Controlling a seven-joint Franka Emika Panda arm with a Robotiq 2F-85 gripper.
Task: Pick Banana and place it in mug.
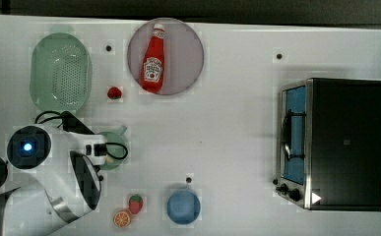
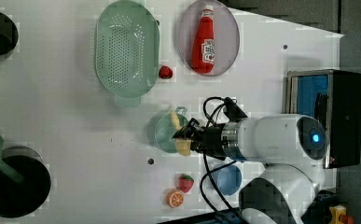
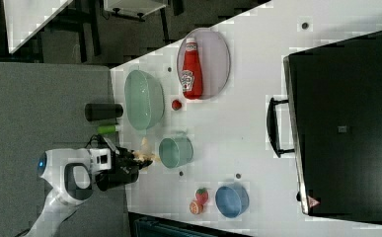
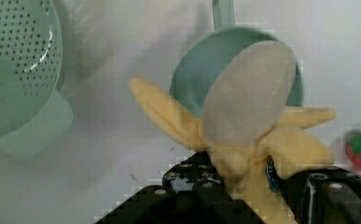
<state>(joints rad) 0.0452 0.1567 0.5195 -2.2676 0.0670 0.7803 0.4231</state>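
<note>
Top view: the gripper [image 1: 105, 152] hangs over the mug [image 1: 113, 150]. Left view: its fingers pinch a plush banana [image 2: 182, 140] above the mug's [image 2: 164, 133] rim. Wrist view: the banana [image 4: 250, 100], clamped at its peel, hides part of the mug [image 4: 194, 79].

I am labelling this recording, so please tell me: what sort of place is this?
Probably a lab tabletop staged as a toy kitchen: a white table with a red ketchup bottle on a round grey plate, a pale green perforated colander and a black toaster oven.

Lab: robot arm [image 2: 281, 137], toy kitchenware
</note>
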